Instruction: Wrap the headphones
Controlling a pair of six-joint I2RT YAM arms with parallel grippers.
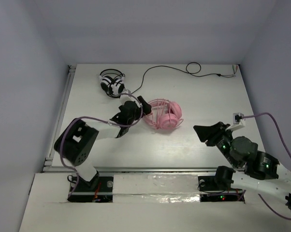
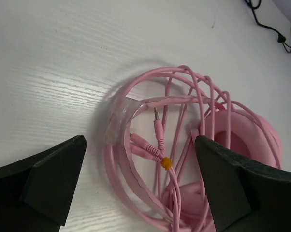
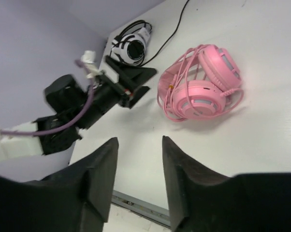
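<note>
The left gripper [image 2: 139, 140] is seen spread wide, with nothing clamped. Between its fingers and just ahead of them the looped pink cable [image 2: 136, 169] of the headphones [image 1: 164, 115] is framed, together with the cable's plug [image 2: 157, 126]. Whether the loops are touched by either finger cannot be told. The earcups are found beyond the cable, toward the finger on the right of the left wrist view. Bare table [image 1: 208, 96] is shown ahead of the other finger.

The right gripper [image 3: 139, 145] is held with a narrow gap between its fingers, and nothing is gripped. The headphones are placed well ahead of it and slightly to its right, with open tabletop between. The left arm is seen ahead to its left.

The black-and-white headphones [image 1: 111, 83] are set beyond the left gripper, near the table's far edge, along which their black cable [image 1: 169, 70] is trailed.
</note>
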